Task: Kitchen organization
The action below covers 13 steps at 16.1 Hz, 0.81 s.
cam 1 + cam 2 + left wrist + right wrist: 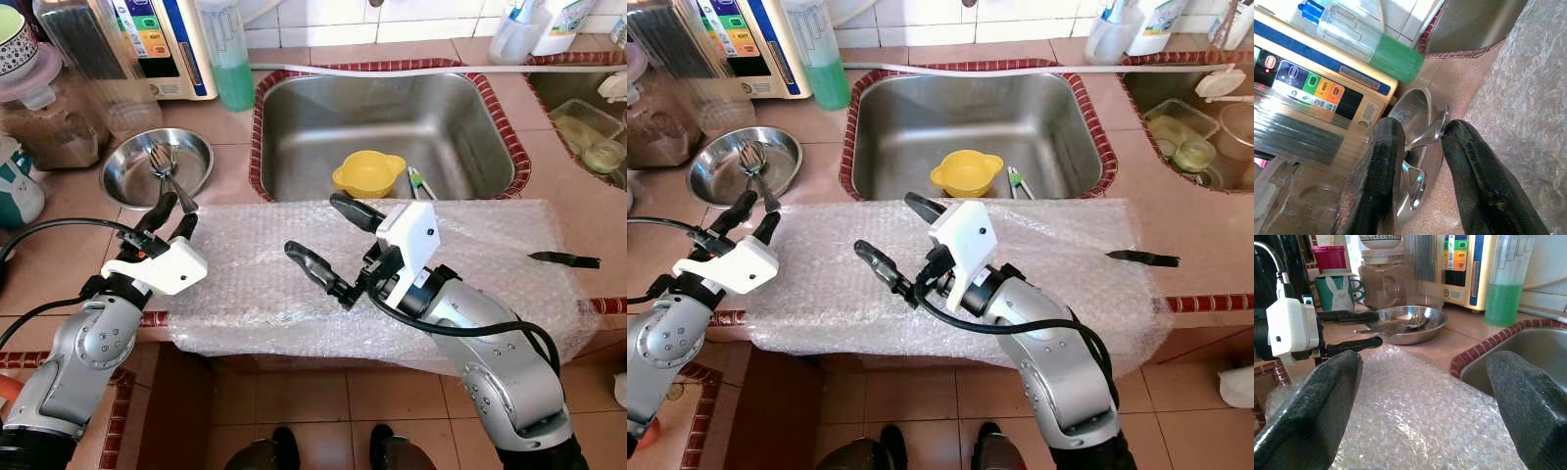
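1. Tiled kitchen counter (59, 259), terracotta w/ red-brick edging; steel sink (387, 122) set into it at centre far.
2. Bubble wrap sheet (255, 259) lies across the near counter edge, just in front of the sink, spanning left to right.
3. Steel bowl (129, 176) sits on the counter left of the sink, holding cutlery (164, 166) – spoons/forks, handles pointing toward the near side.
4. Left gripper (168, 217) is at the near rim of that bowl, above the left end of the wrap. Fingers parted a little w/ a narrow gap – in the left wrist view the cutlery handles sit in that gap, but contact isn't clear; can't tell if anything is pinched.
5. Right gripper (323, 233) hovers over the middle of the wrap, turned toward the left; fingers spread wide, holding nothing.
6. Yellow bowl (368, 174) rests in the sink near its front wall, w/ a small green-and-white utensil (419, 181) just right of it.
7. Far left: bottle w/ green liquid (231, 69) beside a white appliance w/ coloured buttons (162, 44); clear jars (59, 127) further left.
8. Black-handled item (565, 259) lies on the right end of the wrap.
9. Second basin at far right holds a clear container (588, 137).
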Tool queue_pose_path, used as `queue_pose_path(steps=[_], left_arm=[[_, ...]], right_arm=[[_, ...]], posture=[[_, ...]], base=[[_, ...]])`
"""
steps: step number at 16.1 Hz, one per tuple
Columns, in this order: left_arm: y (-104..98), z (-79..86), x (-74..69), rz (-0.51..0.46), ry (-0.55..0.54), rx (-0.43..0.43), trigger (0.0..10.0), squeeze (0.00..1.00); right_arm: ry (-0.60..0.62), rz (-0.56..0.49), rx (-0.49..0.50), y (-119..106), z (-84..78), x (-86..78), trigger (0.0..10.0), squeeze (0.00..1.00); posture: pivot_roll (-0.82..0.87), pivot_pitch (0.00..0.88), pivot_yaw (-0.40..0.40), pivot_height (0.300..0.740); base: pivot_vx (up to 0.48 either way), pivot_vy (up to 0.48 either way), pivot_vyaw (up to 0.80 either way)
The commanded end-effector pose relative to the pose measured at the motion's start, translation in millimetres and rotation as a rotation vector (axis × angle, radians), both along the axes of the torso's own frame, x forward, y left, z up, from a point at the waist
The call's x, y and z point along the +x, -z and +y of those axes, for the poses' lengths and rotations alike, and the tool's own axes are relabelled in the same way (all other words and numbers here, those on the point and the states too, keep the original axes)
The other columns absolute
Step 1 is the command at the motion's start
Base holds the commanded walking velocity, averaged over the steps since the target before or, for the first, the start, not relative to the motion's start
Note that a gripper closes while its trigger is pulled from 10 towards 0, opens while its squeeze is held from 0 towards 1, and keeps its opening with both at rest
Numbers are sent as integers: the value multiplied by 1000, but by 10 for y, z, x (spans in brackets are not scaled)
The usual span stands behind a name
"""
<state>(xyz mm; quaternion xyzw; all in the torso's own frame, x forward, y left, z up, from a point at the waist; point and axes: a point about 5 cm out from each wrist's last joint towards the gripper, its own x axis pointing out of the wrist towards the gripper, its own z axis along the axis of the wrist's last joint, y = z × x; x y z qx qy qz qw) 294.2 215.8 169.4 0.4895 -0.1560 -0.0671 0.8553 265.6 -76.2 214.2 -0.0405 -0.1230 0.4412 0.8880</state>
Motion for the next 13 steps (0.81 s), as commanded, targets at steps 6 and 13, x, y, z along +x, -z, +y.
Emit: queue_pose_path(steps=[6,13], left_arm=[[22,43,6,5,-5,19,0,0],[12,64,19,0,-8,37,0,0]], right_arm=[[-20,8,-5,0,24,-44,10000,0],[-17,2,-14,6,23,-46,10000,0]], posture=[[-62,273,76,740],[-61,271,77,740]], base=[[0,0,0],[0,0,0]])
